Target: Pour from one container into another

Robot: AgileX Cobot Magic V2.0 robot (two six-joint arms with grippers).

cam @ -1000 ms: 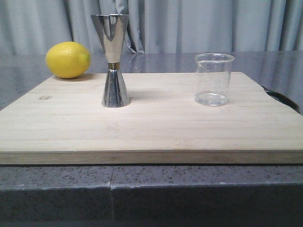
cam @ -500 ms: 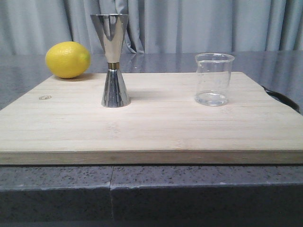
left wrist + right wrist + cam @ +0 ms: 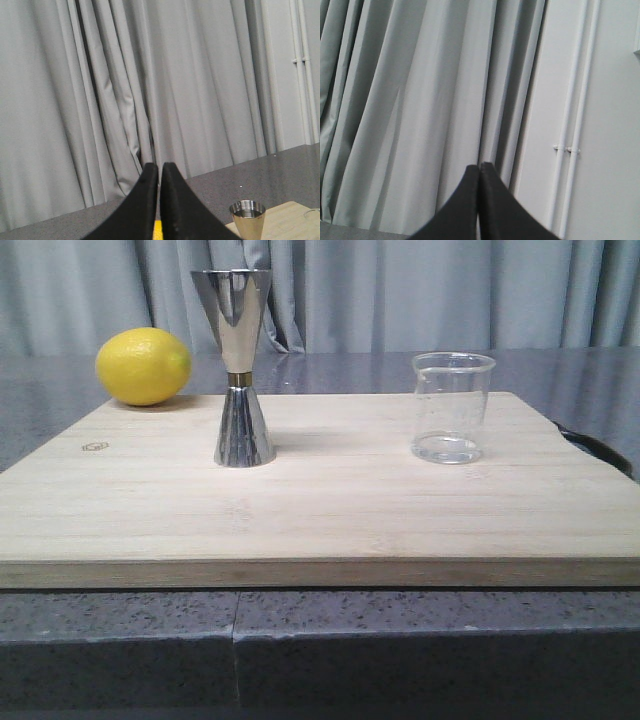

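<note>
The beaker (image 3: 453,407) is stood upright on the board's (image 3: 320,510) right side, well apart from the jigger (image 3: 240,365) at left, so the right gripper (image 3: 479,172) is probably nearer. Both it and the left gripper (image 3: 160,170) are held closed, empty, and raised toward the curtain.

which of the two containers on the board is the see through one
The glass beaker on the board's right side; the taller steel jigger is opaque and mirror-shiny.
</note>
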